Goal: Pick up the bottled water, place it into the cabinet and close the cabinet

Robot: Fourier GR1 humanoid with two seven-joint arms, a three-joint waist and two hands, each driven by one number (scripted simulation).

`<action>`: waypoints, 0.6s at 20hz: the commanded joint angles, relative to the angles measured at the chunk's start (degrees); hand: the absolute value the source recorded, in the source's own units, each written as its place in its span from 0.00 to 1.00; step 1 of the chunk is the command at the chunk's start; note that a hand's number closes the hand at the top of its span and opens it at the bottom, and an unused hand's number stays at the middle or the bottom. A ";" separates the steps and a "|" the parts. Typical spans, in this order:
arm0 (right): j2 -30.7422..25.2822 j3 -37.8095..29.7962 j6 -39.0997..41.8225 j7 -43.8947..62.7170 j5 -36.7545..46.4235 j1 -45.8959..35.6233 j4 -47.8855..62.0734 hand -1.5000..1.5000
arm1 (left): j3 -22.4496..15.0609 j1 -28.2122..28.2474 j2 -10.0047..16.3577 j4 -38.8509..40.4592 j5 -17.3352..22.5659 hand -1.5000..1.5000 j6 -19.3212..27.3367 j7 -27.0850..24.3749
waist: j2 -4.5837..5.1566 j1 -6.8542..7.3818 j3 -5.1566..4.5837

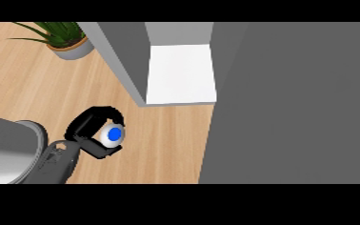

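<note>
The left hand (88, 124) is curled round the bottled water (113, 134), whose blue cap faces up, on the wooden counter (162, 143) below and left of the open cabinet (123, 57). The cabinet's grey door (281, 100) stands to its right, and a potted plant (67, 40) to its left.

pale grained wood counter (162, 143), matt grey cabinet (281, 100) with smooth white shelf (181, 71).
</note>
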 commanded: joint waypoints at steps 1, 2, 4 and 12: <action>-0.71 0.02 -0.62 2.14 2.75 0.45 -2.68 0.00 | -3.27 -0.05 0.62 -1.84 -2.86 1.00 -4.79 -14.90 | 0.03 0.35 0.02; -1.69 0.71 -0.27 -0.99 3.24 3.27 -4.09 0.00 | -4.03 2.25 0.87 -2.83 -3.16 1.00 -3.64 -17.06 | -0.23 0.32 0.13; -1.90 -1.03 -0.84 3.49 2.42 1.34 -5.59 0.00 | -0.13 0.07 -2.00 0.36 -2.82 1.00 10.28 -15.13 | -0.02 0.85 0.15; -2.32 -1.35 -1.64 -0.58 0.98 2.79 -3.59 0.00 | 1.84 5.29 -14.61 -5.21 4.54 1.00 39.56 -7.84 | -0.31 1.66 0.34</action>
